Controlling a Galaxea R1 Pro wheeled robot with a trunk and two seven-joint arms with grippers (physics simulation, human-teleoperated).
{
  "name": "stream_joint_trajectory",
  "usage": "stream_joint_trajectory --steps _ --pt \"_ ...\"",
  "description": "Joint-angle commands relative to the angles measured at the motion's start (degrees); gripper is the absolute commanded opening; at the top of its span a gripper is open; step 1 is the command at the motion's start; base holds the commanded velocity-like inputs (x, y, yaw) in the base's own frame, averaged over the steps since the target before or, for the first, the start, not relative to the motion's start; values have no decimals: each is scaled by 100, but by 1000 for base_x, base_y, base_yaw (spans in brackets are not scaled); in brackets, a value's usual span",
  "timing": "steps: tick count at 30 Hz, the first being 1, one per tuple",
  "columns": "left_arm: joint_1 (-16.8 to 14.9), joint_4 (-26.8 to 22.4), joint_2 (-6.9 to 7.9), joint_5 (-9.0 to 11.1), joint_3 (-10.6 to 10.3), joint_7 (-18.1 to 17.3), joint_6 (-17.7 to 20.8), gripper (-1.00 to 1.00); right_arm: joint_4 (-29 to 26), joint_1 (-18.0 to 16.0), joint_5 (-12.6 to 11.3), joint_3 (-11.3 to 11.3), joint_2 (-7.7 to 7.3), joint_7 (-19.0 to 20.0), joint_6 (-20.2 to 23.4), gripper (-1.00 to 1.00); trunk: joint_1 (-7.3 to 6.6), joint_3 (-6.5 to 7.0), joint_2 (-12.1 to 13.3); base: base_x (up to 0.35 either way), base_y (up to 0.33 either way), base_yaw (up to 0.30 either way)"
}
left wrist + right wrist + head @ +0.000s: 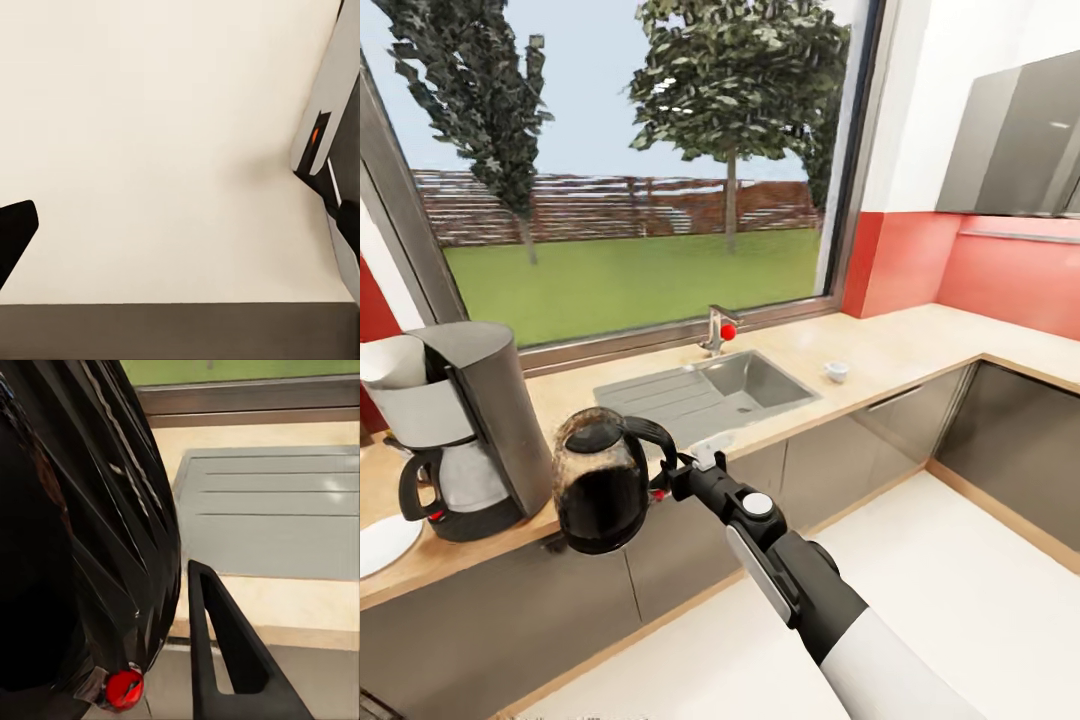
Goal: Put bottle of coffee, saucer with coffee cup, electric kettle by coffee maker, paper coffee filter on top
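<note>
A black electric kettle point(598, 483) hangs just in front of the counter edge, a little right of the coffee maker point(475, 430). My right gripper point(666, 484) is shut on its handle. In the right wrist view the kettle's dark body point(75, 547) is close up, with one finger point(225, 660) beside it. A white paper filter point(395, 362) sits on top of the grey coffee maker. The white saucer point(380, 545) lies on the counter at the far left. The small coffee cup point(837, 371) stands on the counter right of the sink. My left gripper's dark finger point(11, 240) hangs over pale floor.
A steel sink point(745, 385) with a drainboard point(277, 510) and a faucet point(718, 330) lies right of the kettle, under a large window. The wooden countertop point(920, 350) turns a corner at the right. Grey cabinet fronts point(840, 450) run below, and pale floor point(960, 600) lies open.
</note>
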Motion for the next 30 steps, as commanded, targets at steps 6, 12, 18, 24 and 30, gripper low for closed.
stream_joint_trajectory --steps 6,12,18,24,30 --pt "-3 -8 -10 -60 46 10 25 100 -19 -5 -41 -13 0 21 32 -100 3 -11 -11 136 0 137" --pt "-3 -9 -11 -60 46 10 26 100 -19 -5 -32 -14 0 21 30 -100 3 -11 -11 332 0 3" --pt "-3 -10 -2 -60 46 11 26 100 -13 -5 -32 -14 0 21 29 -100 3 -11 -11 339 0 0" --pt "-3 -5 -2 -74 46 10 28 100 5 -5 -32 -14 0 21 29 -100 3 -11 -11 327 0 0" --pt "6 76 29 -72 13 34 117 100 -17 -5 -41 -14 0 21 29 -100 3 -12 -11 67 0 5"
